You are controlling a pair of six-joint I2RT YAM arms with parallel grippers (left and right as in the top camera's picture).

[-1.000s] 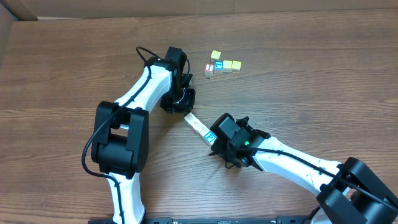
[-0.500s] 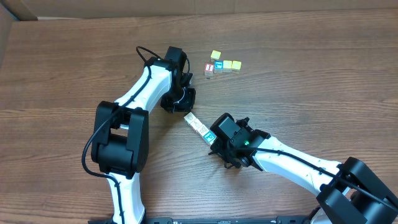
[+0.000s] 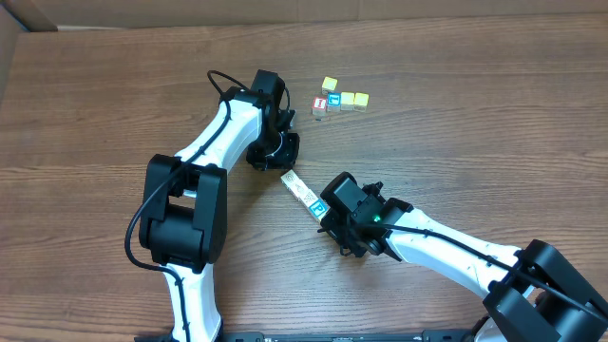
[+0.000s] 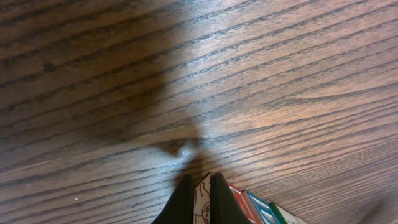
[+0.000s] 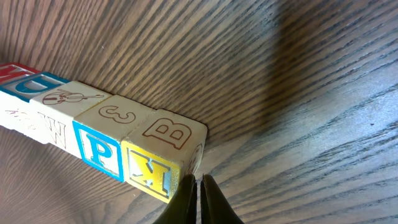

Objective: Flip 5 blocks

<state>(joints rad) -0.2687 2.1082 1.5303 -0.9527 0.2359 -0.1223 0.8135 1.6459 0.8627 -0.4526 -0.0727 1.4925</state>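
A row of five small wooden alphabet cubes (image 3: 304, 193), pale-faced with coloured borders, lay end to end on the brown wood-grain table (image 3: 475, 123), running diagonally between the two arms and well apart from a loose cluster of similar cubes (image 3: 340, 98) farther back. The left gripper (image 3: 285, 169) stood at the row's far end with its fingers drawn together on nothing, the end cube's pale face showing just beyond the tips in the left wrist view. The right gripper (image 3: 324, 211) met the near end the same way, its fingers pressed nearly flat together beside the last cube. The cubes looked light, rigid and smooth-sided, so they would likely slide on the table or buckle out of line if squeezed unevenly (five loose pieces, nothing joining them). The safest hold appeared to be on the two flat end faces, pressed straight along the row. Legible in the right wrist view were an outlined "B" and "3" and a violin drawing on the side faces. On the upper faces were a blue "P" and a blue letter on yellow, too skewed to read
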